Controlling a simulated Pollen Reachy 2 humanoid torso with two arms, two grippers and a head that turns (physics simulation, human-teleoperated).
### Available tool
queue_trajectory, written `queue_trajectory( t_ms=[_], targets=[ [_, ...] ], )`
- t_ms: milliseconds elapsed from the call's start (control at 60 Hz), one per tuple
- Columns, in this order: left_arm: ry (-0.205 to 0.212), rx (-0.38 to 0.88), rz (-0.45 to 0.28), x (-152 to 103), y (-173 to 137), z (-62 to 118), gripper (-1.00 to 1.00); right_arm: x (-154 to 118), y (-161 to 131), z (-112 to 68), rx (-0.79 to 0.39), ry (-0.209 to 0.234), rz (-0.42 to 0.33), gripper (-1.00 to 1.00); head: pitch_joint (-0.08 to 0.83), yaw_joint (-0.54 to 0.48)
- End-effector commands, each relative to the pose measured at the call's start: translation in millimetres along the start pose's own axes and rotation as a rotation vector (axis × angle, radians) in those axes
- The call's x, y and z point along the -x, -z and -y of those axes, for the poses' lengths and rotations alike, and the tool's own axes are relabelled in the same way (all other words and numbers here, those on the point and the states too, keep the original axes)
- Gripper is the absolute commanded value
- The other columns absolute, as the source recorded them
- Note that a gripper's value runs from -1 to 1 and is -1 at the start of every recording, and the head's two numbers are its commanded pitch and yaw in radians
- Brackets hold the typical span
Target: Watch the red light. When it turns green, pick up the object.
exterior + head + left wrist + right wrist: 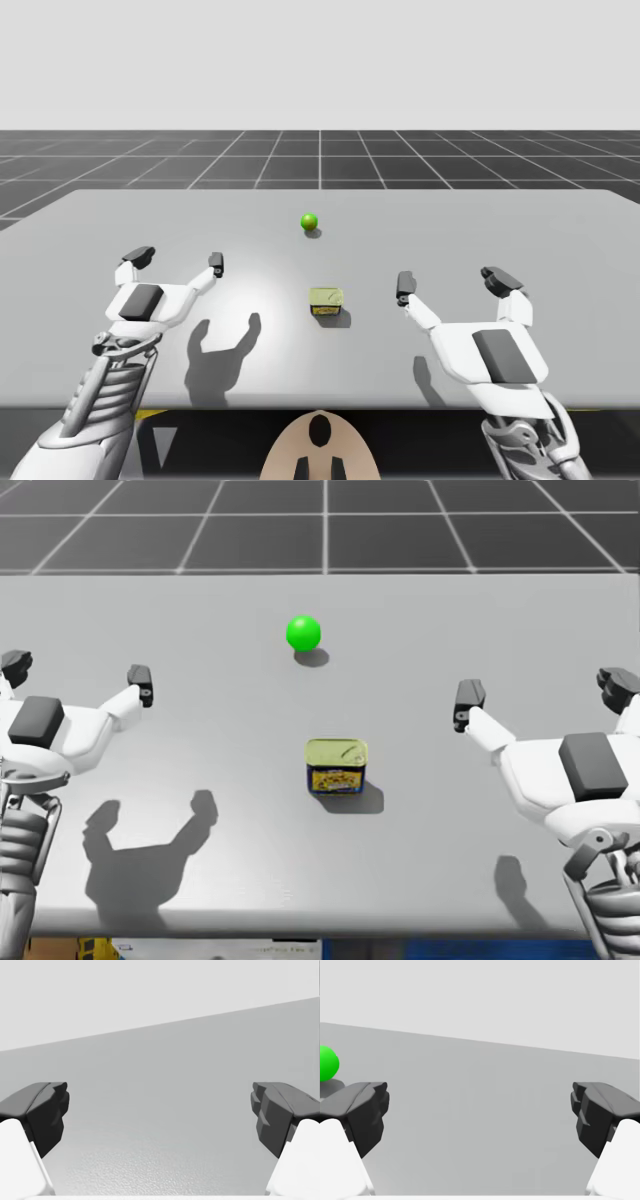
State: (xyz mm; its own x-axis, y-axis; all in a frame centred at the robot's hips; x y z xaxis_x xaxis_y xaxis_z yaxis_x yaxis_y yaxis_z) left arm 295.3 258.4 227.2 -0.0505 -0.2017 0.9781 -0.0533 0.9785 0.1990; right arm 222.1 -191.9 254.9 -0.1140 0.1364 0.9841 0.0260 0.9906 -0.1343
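- The light [309,221], a small ball on the grey table [520,215], glowed green rather than red. Judged against the task, the waiting looked finished and the pick-up was the step in hand, though not yet begun.
- The object, a low tin [326,302] with a yellow lid and blue-and-yellow sides, stood upright on the robot's side of the light. It was near the light but apart from it, a touch toward the robot's right, and nothing touched it.
- The left gripper [177,259] hung over the table to the left of the light and nearer the robot than the light was, well apart from it. Its fingers were spread wide and held nothing; the left wrist view showed bare table between them.
- The right gripper [452,281] hung to the right of the light, also nearer the robot than the light and well apart from it. Its fingers stood just as wide and empty. In the right wrist view the light lay ahead of the gripper and out beyond one finger, not between the two.
- The right gripper seemed the slightly closer one to the tin, so it was the likelier choice.
- The next move would call for swinging that arm in toward the near side of the light until the tin lay between the open fingers. It would then sink almost to the table, since the tin was low, and close on two opposite sides before lifting.
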Motion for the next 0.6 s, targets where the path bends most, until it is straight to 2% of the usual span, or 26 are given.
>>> queue_trajectory(
  t_ms=[17,150,367,417,433,483,500,600],
  targets=[
    [0.001,0.004,0.001,0,0,1.1,-1.0,0,-1,-3.9,0.002,0.025,-0.006,-1.0,0.645,0.01],
    [0.002,0.008,0.0,-1,0,2.3,-1.0,1,-1,-5.8,0.016,0.012,-0.002,-1.0,0.671,0.01],
    [-0.005,0.008,-0.004,-1,0,1.7,-1.0,0,-3,-18.4,-0.053,0.061,-0.028,-1.0,0.671,0.0],
    [-0.006,0.007,-0.005,-1,-1,1.4,-1.0,1,-2,-22.4,-0.09,0.081,-0.035,-1.0,0.67,0.0],
    [-0.008,0.007,-0.006,-1,0,1.2,-1.0,1,-2,-26.0,-0.142,0.098,-0.033,-1.0,0.671,0.01],
    [-0.009,0.006,-0.007,-1,-1,1.2,-1.0,2,-3,-30.8,-0.195,0.114,-0.035,-1.0,0.672,0.01],
    [-0.009,0.006,-0.008,-1,0,1.2,-1.0,3,-4,-36.2,-0.245,0.158,-0.063,-1.0,0.673,0.01],
    [-0.009,0.007,-0.01,0,0,1.7,-1.0,10,-9,-54.3,-0.315,0.221,-0.104,-1.0,0.675,0.01]
  ],
)
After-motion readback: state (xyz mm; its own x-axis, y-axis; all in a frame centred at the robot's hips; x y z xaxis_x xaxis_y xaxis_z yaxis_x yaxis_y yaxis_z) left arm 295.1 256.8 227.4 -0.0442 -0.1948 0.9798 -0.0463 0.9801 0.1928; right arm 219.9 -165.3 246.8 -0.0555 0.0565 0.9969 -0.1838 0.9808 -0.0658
